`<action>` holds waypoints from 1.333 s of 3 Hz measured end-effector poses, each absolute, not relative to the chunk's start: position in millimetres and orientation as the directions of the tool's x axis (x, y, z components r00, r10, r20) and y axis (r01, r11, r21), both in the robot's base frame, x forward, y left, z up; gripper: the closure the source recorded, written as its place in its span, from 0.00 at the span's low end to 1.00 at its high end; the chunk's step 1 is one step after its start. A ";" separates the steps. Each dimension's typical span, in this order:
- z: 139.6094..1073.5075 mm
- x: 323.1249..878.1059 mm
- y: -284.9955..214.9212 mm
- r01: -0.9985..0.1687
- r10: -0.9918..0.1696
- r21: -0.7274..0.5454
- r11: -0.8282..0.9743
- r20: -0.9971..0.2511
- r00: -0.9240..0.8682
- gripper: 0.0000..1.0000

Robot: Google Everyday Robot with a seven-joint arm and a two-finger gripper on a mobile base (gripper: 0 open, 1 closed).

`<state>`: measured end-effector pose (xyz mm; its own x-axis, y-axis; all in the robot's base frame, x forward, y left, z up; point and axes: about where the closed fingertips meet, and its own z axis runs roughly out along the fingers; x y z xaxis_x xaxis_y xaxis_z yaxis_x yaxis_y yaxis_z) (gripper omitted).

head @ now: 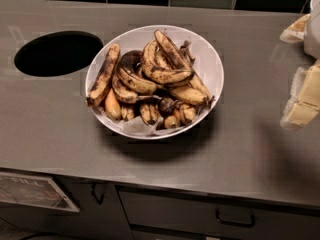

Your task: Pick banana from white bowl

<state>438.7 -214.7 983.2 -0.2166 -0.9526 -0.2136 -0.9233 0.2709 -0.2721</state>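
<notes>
The white bowl (212,59) sits in the middle of the grey counter, lined with crumpled white paper and piled with several overripe bananas. The banana (162,75), curved, yellow with heavy brown-black blotches, lies on top of the pile near the centre. A long slim mostly brown-black banana (104,76) leans on the bowl's left rim. A small smooth orange-yellow one (112,106) lies just below it. My gripper (302,101) is at the right edge of the view, above the counter, well to the right of the bowl and apart from it.
A dark round hole (57,52) is cut in the counter left of the bowl. A sliver of my own white arm shows at the top right. Dark tiles run along the back. Below the front edge are a drawer handle (235,219) and a sign (32,191).
</notes>
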 end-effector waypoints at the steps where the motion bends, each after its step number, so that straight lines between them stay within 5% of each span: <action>1: 983.3 438.8 -214.3 -0.923 -0.953 -0.272 0.270 -0.214 -0.216 0.00; 4: 992.4 469.6 -134.8 -0.952 -0.962 -0.286 0.111 -0.273 -0.030 0.00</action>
<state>469.6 -134.8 992.4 -0.0300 -0.9616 -0.2727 -0.9519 0.1107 -0.2857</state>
